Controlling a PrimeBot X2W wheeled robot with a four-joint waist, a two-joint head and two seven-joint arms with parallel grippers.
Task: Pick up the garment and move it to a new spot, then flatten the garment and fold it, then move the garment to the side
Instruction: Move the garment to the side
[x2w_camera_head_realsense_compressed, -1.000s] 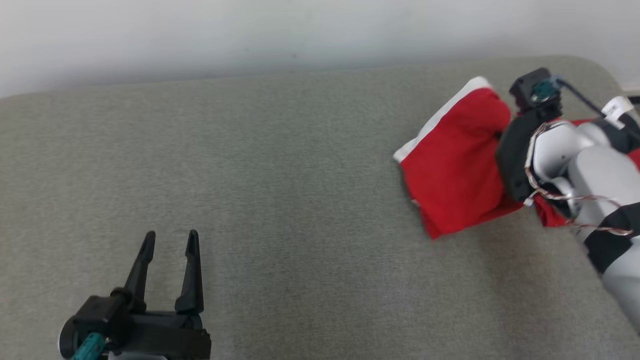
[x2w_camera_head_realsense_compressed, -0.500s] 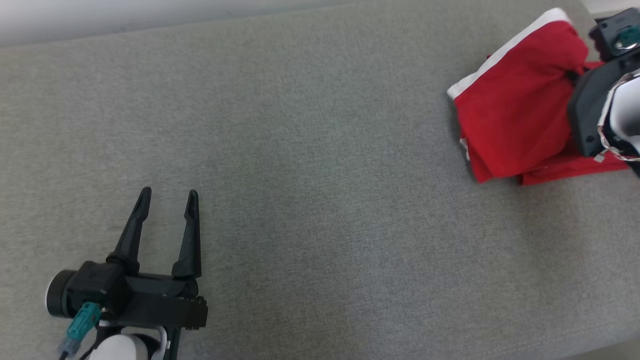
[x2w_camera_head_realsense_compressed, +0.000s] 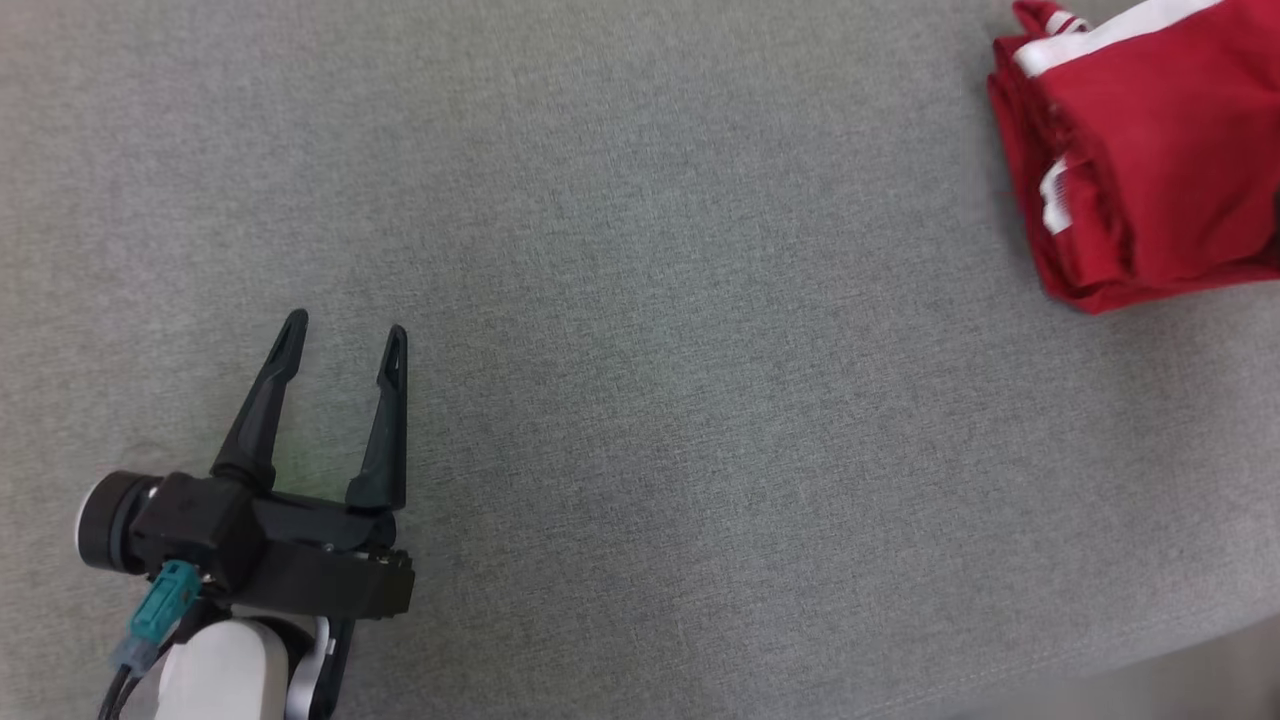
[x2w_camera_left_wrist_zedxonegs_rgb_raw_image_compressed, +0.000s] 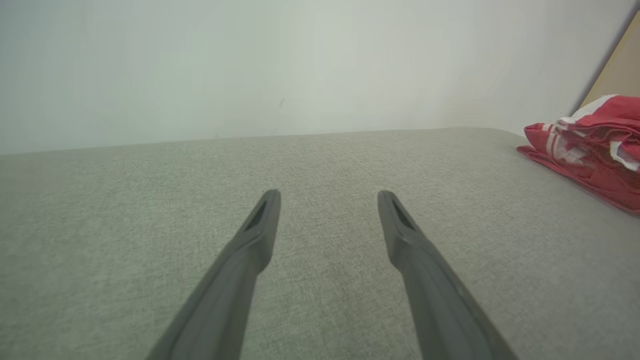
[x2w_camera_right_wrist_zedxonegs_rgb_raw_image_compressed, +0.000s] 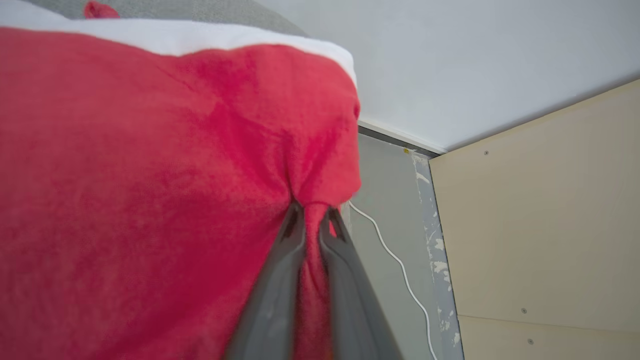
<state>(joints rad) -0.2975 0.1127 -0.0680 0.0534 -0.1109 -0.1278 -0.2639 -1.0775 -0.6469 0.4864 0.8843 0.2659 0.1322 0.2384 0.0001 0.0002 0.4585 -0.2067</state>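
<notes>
I see the folded red garment (x2w_camera_head_realsense_compressed: 1150, 170) at two o'clock, near the grey cushion's (x2w_camera_head_realsense_compressed: 640, 400) right edge. My right gripper (x2w_camera_right_wrist_zedxonegs_rgb_raw_image_compressed: 312, 212) has its fingers clenched on it. My left gripper (x2w_camera_head_realsense_compressed: 346, 330) is at eight o'clock, fingers released, with bare fabric between them.

A broad grey-green fabric-covered surface (x2w_camera_head_realsense_compressed: 700, 420) carries one thing, a folded red garment (x2w_camera_head_realsense_compressed: 1150, 170) with white trim, lying in bunched, uneven layers near the surface's right end.

No readable text, labels, brands, numbers or signs on anything in view.
</notes>
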